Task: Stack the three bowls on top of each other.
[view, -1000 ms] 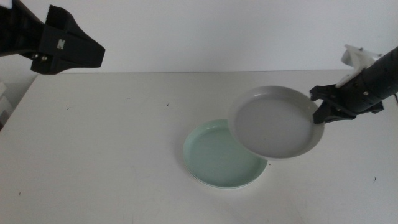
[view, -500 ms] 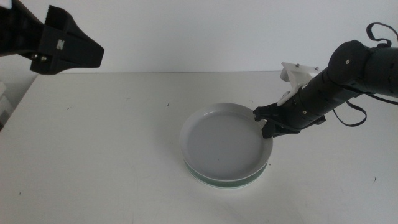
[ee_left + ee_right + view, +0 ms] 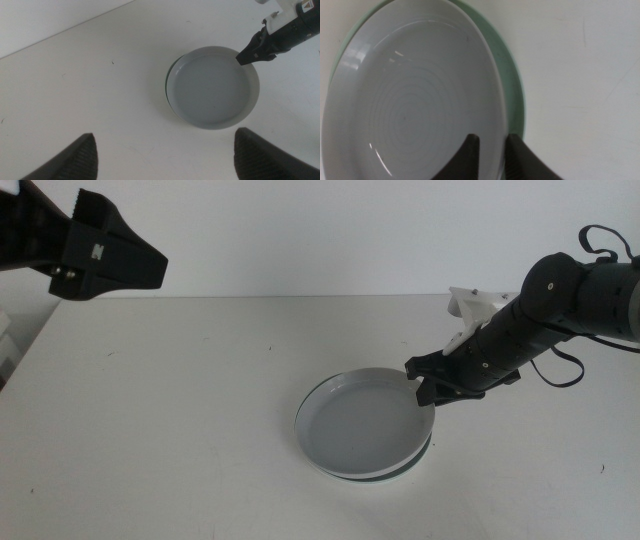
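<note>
A light grey-blue bowl [image 3: 360, 420] [image 3: 212, 92] [image 3: 410, 100] rests inside a pale mint green bowl [image 3: 388, 476] [image 3: 516, 95] at the table's middle, sitting slightly off-centre so that only a sliver of green rim shows. My right gripper [image 3: 428, 385] [image 3: 246, 55] [image 3: 492, 140] is opening at the grey-blue bowl's right rim, one jaw inside and one outside. High above the table's far left hangs my left gripper [image 3: 150, 265] [image 3: 165, 140], open and holding nothing.
The white table [image 3: 150, 410] runs back to a pale wall. The right arm's cable and white wrist mount [image 3: 475, 302] hang above the table's right side.
The right gripper carried the tilted grey-blue bowl leftward and down onto the mint green bowl, where it now lies nearly flat. The left gripper has not moved.
</note>
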{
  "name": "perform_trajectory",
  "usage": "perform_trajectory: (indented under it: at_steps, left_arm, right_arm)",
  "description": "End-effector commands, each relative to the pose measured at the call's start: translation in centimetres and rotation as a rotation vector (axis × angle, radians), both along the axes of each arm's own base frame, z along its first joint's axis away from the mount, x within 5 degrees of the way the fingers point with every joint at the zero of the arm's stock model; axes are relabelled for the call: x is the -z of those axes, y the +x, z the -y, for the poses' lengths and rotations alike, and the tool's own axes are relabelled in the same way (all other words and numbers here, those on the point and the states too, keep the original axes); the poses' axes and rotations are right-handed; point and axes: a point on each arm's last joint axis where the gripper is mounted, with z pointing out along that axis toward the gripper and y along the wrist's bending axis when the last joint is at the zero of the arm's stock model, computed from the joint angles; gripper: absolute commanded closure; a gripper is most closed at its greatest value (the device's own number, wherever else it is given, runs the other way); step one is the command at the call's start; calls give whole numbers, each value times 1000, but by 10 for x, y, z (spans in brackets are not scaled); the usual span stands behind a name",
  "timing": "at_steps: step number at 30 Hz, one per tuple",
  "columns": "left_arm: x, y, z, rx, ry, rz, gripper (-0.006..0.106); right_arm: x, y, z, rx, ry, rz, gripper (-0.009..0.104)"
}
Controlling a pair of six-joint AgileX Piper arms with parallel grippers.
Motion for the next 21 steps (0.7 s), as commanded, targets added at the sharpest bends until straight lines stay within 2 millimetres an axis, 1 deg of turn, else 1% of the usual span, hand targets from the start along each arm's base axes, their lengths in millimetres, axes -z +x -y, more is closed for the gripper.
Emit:
perform_trajectory:
  at_steps: [1, 4, 6, 8, 10, 12, 14, 16, 19, 21]
  left_arm:
    - [-15, -5, -1, -14, -53, 85, -5]
    - [-15, -5, -1, -14, -53, 85, -5]
    - [-15, -5, -1, -14, -53, 85, -5]
    - [-15, -5, -1, -14, -53, 85, -5]
    - [-15, -5, -1, -14, -53, 85, -5]
    - [-16, -4, -1, -16, -56, 93, -5]
    - [-19, -2, -1, -29, -71, 136, -5]
    - [-19, 3, -2, -63, -72, 140, -5]
    - [-12, 17, -9, -182, -31, 115, -5]
    - [-7, 26, -15, -268, 7, 114, -5]
  right_arm:
    - [-25, 1, -1, 13, 34, 86, 72]
    - [-27, 2, -2, 13, 36, 91, 60]
    - [-31, 2, -2, 12, 41, 100, 52]
    - [-39, 2, -2, 7, 47, 112, 46]
    - [-50, 0, -1, -6, 49, 130, 43]
    - [-67, -2, 0, -23, 46, 170, 42]
    - [-84, -5, 2, -39, 37, 214, 42]
    - [-104, -8, 8, -46, 21, 264, 42]
    - [-134, -14, 27, -24, -17, 358, 42]
    - [-150, -19, 48, 27, -35, 405, 42]
